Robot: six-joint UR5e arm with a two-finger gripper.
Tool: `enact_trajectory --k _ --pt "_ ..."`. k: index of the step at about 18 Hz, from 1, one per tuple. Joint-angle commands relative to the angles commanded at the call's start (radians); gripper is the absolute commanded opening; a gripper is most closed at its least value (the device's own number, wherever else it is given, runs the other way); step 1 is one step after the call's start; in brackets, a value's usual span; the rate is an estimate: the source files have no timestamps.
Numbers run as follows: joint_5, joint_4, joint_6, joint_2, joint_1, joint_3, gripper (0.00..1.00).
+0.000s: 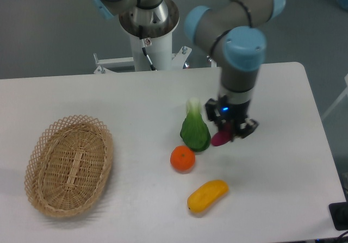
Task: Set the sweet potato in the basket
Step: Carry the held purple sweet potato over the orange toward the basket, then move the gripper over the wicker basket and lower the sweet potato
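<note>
Hiding sweet potato (220,139), seemingly gripped.

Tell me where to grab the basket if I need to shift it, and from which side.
Judging by its shape, take the basket by its open lattice rim on the long right edge, coming from above with one finger inside and one outside. The shallow oval lies flat, that side faces the arm, and nothing crowds it.

No readable text, labels, brands, numbers or signs anywhere in view. Arm housings plain grey and blue, unmarked. Table surface blank white. Produce and wicker carry no stickers or tags. Only a small blue light glows just above the jaws; it forms no character or symbol.
</note>
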State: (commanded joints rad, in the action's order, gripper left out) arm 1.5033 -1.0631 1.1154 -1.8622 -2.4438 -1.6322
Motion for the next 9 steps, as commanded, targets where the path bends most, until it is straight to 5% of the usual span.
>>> enact_trajectory --k 9 --pt "-0.003 0.043 -0.196 -0.031 0.218 0.012 0.16"
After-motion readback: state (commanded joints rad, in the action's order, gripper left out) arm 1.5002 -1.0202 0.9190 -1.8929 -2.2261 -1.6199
